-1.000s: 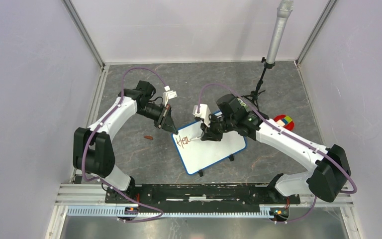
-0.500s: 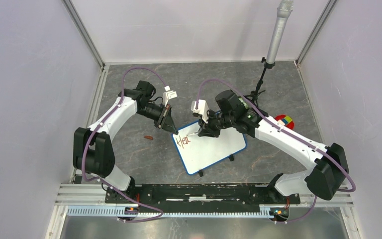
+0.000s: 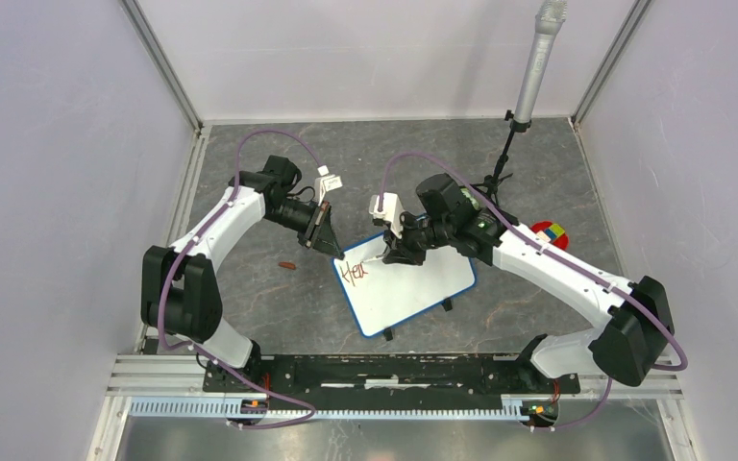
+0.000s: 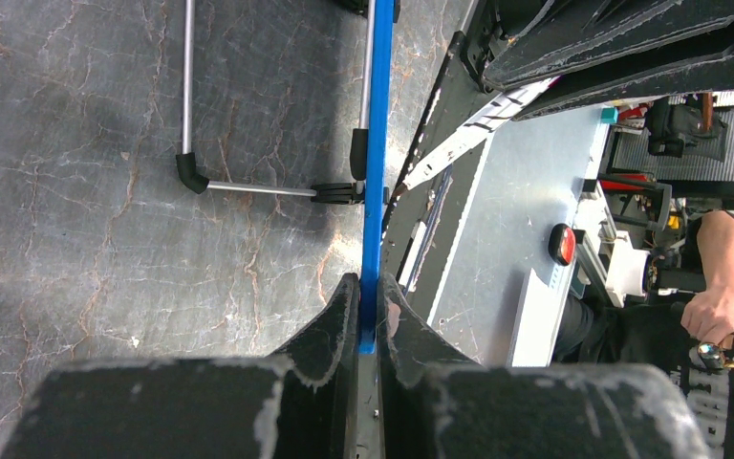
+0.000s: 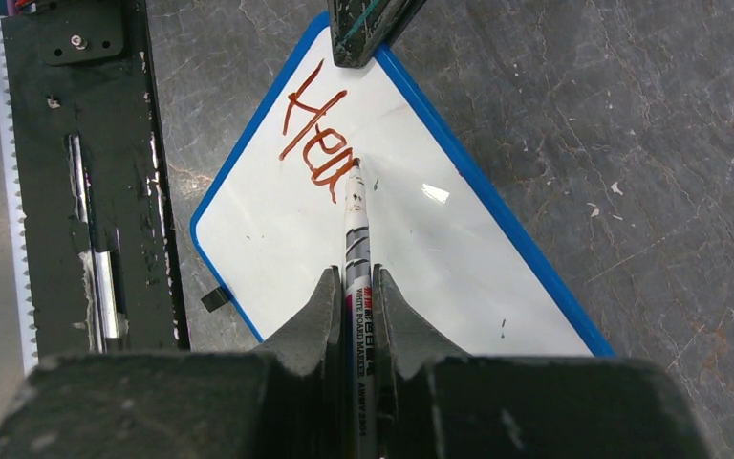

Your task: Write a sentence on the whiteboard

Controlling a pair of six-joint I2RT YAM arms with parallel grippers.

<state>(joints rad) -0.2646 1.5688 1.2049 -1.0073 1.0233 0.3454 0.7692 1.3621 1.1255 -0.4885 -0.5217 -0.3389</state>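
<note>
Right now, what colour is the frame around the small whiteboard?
Blue. The whiteboard has a thin blue frame, clearest in the right wrist view.

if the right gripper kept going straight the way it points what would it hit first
The whiteboard: the marker held in the right gripper aims its tip there, beside the red letters, and seems to touch it.

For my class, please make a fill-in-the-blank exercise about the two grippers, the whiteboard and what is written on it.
1. The right gripper is shut on a ____, its tip at the red writing on the whiteboard.
2. The left gripper is shut on the whiteboard's ____ frame.
3. The writing starts with the capital letter ____.
Missing words: marker; blue; H.
</note>
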